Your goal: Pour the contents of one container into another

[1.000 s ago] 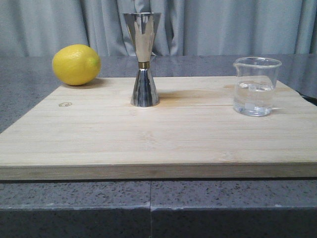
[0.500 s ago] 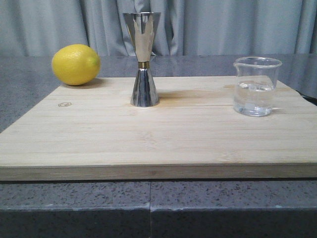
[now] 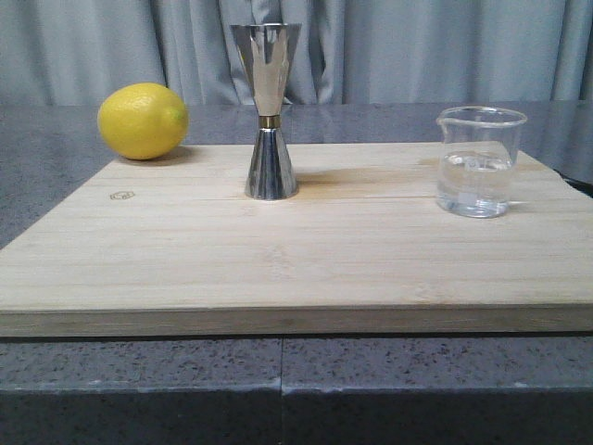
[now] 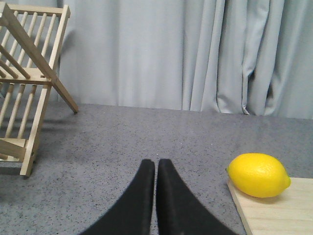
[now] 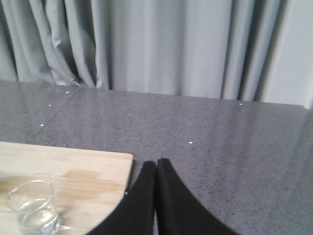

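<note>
The clear glass beaker (image 3: 478, 161), about half full of clear liquid, stands upright at the right of the wooden board (image 3: 296, 250); it also shows in the right wrist view as the beaker (image 5: 33, 207). The steel hourglass jigger (image 3: 269, 109) with its brass band stands upright at the board's back middle. Neither arm shows in the front view. My left gripper (image 4: 156, 162) is shut and empty over the grey counter, left of the board. My right gripper (image 5: 156, 162) is shut and empty just off the board's right edge, apart from the beaker.
A yellow lemon (image 3: 143, 120) rests at the board's back left corner, seen too as the lemon (image 4: 258, 175). A wooden dish rack (image 4: 27, 88) stands on the counter far left. Grey curtains hang behind. A damp stain (image 5: 84, 174) marks the board near the beaker.
</note>
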`<action>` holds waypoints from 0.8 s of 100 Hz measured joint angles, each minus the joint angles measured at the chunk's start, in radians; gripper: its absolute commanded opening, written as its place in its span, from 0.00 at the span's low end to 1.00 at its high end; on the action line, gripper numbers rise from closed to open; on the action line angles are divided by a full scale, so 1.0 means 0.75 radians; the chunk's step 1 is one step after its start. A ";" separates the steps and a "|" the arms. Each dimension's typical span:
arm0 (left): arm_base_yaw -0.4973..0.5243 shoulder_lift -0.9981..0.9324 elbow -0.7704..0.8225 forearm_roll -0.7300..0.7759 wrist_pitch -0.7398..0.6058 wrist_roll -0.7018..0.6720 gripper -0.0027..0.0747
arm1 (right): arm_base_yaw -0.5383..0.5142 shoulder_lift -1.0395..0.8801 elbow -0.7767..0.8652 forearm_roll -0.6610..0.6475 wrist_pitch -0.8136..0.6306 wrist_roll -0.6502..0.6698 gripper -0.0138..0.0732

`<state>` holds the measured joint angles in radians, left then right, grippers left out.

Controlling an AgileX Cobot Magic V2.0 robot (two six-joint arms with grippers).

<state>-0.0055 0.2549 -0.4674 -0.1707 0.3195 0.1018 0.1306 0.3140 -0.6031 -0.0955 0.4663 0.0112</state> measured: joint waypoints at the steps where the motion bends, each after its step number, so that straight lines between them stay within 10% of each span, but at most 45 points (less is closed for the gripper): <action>1: 0.000 0.005 -0.004 0.000 0.002 0.004 0.01 | 0.010 0.011 -0.003 0.003 0.000 -0.004 0.09; 80: 0.000 0.068 -0.029 0.000 0.024 0.023 0.01 | 0.084 0.095 -0.020 0.005 0.009 -0.015 0.09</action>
<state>-0.0055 0.3057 -0.4895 -0.1707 0.3375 0.1192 0.1936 0.3850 -0.6181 -0.0915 0.4728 0.0000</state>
